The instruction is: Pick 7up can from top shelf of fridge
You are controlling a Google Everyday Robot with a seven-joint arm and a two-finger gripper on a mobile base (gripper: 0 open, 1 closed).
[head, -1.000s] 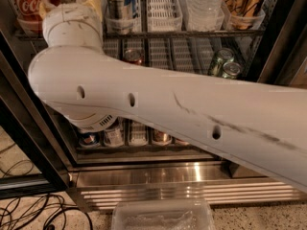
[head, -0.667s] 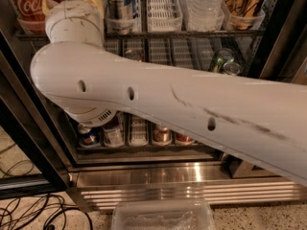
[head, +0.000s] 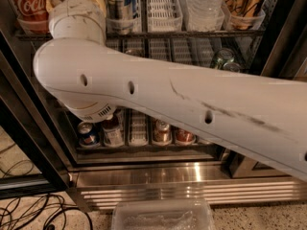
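The white arm crosses the fridge and rises past the top shelf at upper left. The gripper is only partly in view, so I cannot tell its state. The 7up can cannot be made out.

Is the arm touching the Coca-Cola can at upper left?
Cannot tell. The camera view shows the arm overlapping the Coca-Cola can, hiding any gap. The gripper is partly in view, at the top edge.

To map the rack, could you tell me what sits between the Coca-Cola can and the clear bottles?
Camera view: the arm's white joint, a blue-and-silver can and a white slotted tray. Claw partly in view.
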